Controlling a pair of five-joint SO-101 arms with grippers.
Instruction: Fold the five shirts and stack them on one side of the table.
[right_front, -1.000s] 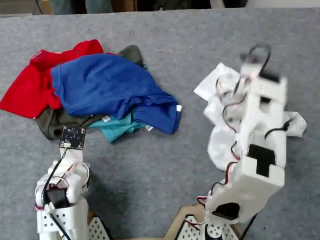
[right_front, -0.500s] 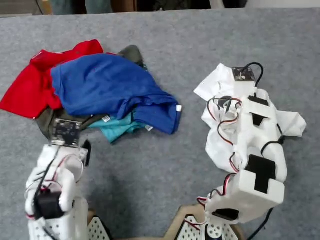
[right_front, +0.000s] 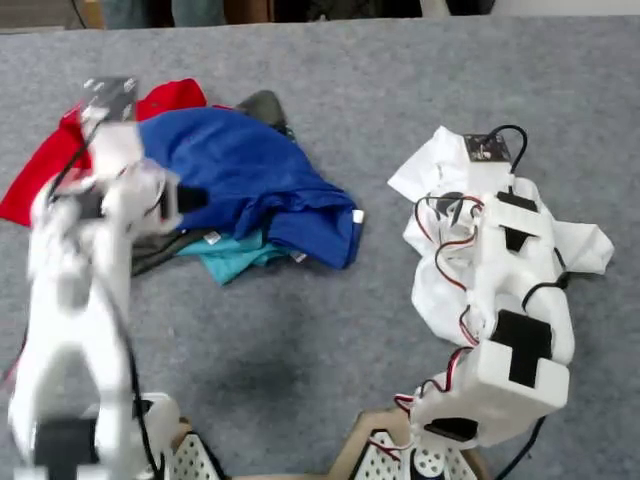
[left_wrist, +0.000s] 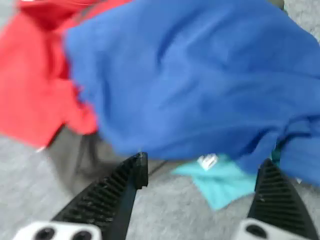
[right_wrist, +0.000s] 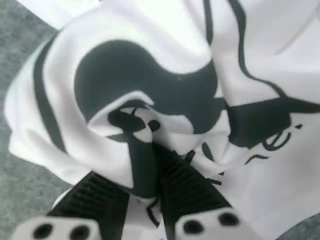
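the right pincer (right_wrist: 150, 155) is clenched on a fold of the crumpled white shirt (right_front: 432, 290), on the grey tabletop (right_front: 400, 80). the left pincer (left_wrist: 202, 165) hangs released over the blue shirt (left_wrist: 190, 75). the cloth looks soft and limp, so it is likely best gripped at a hem or shoulder.

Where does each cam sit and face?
High view: above the table, looking down; shows left arm and right arm.
Left wrist view: on left arm, facing blue shirt, red shirt; open left gripper shows.
Right wrist view: on right arm, facing white shirt; right gripper shut on it.
Shared: high and left wrist both show blue shirt; high and right wrist, white shirt.
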